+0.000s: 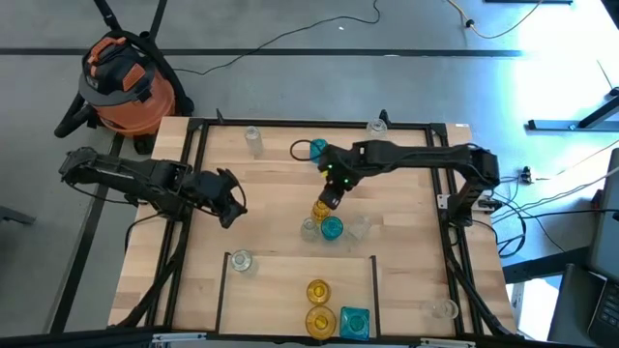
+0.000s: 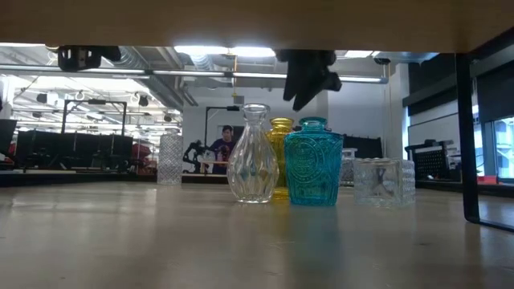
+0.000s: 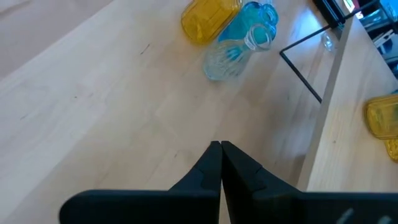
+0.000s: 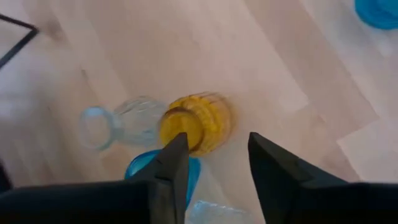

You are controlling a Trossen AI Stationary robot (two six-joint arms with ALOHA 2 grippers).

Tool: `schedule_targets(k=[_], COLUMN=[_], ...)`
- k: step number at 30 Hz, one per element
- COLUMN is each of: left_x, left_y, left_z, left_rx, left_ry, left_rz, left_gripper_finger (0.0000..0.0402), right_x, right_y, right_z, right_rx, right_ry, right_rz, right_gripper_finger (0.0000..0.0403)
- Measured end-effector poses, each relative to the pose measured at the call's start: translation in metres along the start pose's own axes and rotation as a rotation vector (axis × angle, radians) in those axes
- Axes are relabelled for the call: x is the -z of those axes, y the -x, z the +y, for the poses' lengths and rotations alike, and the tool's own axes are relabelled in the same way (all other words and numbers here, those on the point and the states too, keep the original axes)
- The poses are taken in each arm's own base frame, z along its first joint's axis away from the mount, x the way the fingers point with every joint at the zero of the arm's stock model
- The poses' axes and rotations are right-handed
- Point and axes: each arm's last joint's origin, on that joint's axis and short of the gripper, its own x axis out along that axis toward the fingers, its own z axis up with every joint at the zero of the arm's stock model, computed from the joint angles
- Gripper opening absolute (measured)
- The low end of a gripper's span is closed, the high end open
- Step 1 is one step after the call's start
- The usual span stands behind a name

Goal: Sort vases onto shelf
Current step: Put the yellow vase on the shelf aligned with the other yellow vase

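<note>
Mid-table stand an amber vase, a clear bulbous vase and a teal vase, all upright on their bases; a clear square vase lies there on its side. My right gripper hangs open just above the amber vase, its fingers clear of the rim; the low view shows the gripper above the group. My left gripper waits shut at the table's left, holding nothing. The shelf at the near edge bears two amber vases, a teal one and a clear one.
More vases stand toward the far edge: teal, clear and clear; another clear one is at the near right. Black frame rails run along both sides. An orange shop vacuum sits beyond the far left corner.
</note>
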Motion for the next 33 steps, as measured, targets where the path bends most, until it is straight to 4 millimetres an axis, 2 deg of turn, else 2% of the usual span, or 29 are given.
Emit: schedule_targets(k=[7, 17, 21, 24, 29, 33], left_x=[-0.001, -0.001, -0.001, -0.001, -0.001, -0.001], left_y=[0.0, 0.0, 0.0, 0.0, 0.0, 0.0], left_z=[0.001, 0.001, 0.001, 0.001, 0.001, 0.0], left_rx=[-0.004, -0.002, -0.002, -0.002, 0.0, 0.002], left_ry=[0.006, 0.003, 0.002, 0.003, 0.003, 0.004], left_rz=[-0.004, -0.002, -0.001, -0.001, -0.004, -0.007], left_gripper_finger=[0.0, 0.0, 0.0, 0.0, 0.0, 0.0], right_x=[-0.001, 0.009, 0.012, 0.013, 0.005, -0.008], right_y=[-0.02, -0.049, -0.058, -0.058, -0.042, -0.016], right_z=[0.0, 0.019, 0.024, 0.026, 0.03, 0.038], right_rx=[-0.034, -0.051, -0.005, 0.037, 0.098, 0.118], right_ry=[0.019, 0.121, 0.172, 0.199, 0.24, 0.309], right_rz=[0.065, 0.13, 0.131, 0.125, 0.123, 0.09], right_gripper_finger=[0.0107, 0.0102, 0.0063, 0.0015, 0.001, 0.0005])
